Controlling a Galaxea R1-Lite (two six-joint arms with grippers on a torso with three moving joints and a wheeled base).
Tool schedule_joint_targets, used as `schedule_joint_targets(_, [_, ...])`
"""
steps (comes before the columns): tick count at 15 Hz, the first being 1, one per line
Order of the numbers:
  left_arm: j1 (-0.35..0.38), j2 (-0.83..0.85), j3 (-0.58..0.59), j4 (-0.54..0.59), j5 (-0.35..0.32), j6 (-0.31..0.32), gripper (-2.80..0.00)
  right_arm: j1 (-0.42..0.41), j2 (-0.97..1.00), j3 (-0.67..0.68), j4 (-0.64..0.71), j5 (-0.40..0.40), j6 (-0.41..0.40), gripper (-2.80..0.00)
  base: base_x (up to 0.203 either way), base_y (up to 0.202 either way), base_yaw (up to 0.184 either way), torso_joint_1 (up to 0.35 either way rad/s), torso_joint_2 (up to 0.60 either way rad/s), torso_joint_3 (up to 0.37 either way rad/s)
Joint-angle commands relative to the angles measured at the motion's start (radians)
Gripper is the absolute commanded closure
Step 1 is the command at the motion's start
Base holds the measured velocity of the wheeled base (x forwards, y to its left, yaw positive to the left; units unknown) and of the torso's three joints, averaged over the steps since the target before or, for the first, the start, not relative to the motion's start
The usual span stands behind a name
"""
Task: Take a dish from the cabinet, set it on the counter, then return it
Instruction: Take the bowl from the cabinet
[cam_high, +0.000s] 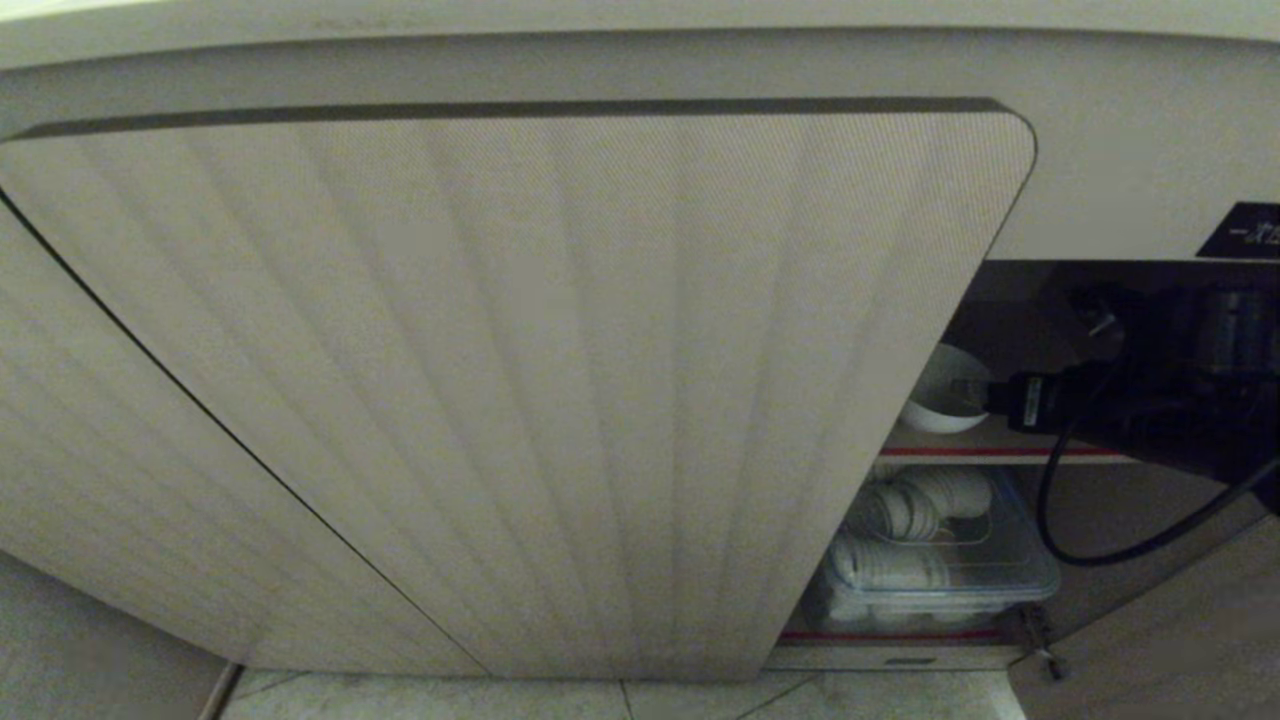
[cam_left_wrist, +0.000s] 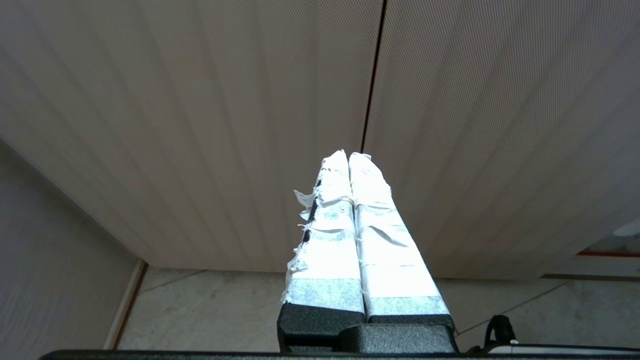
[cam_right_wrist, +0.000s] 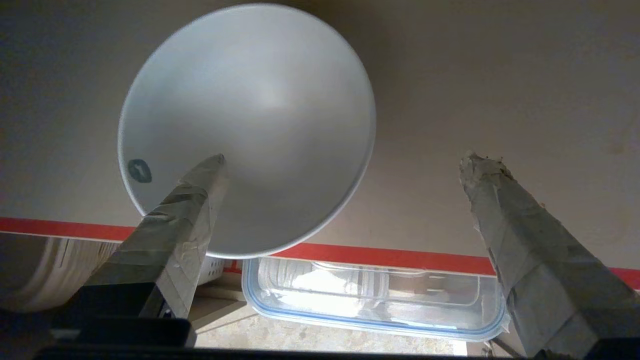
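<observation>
A clear plastic box (cam_high: 945, 570) with a bluish rim sits low on the right of the scene, under a red-edged shelf. White paper cups (cam_high: 925, 505) lie on their sides inside it in stacked rows, one row above another, their ribbed rims showing through the clear wall. From the right wrist view the same box (cam_right_wrist: 370, 300) shows its rounded blue-edged corner and pale contents. Pale floor tiles (cam_high: 620, 700) with thin dark grout lines run along the near edge of the scene. At far left a light strip (cam_left_wrist: 125, 305) runs along the floor beside a plain wall.
</observation>
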Motion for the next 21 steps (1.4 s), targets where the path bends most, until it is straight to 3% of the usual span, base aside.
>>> schedule_joint_targets(1, [0.000, 0.000, 0.000, -0.001, 0.000, -0.001, 0.00, -0.001, 0.012, -0.012, 0.012, 0.001, 0.005, -2.80, 0.000, 0.000, 0.000, 0.000, 0.00, 0.000])
schedule_joint_targets(21, [0.000, 0.000, 0.000, -0.001, 0.001, -0.001, 0.00, 0.007, 0.075, -0.106, 0.092, 0.002, 0.024, -2.80, 0.000, 0.000, 0.000, 0.000, 0.00, 0.000])
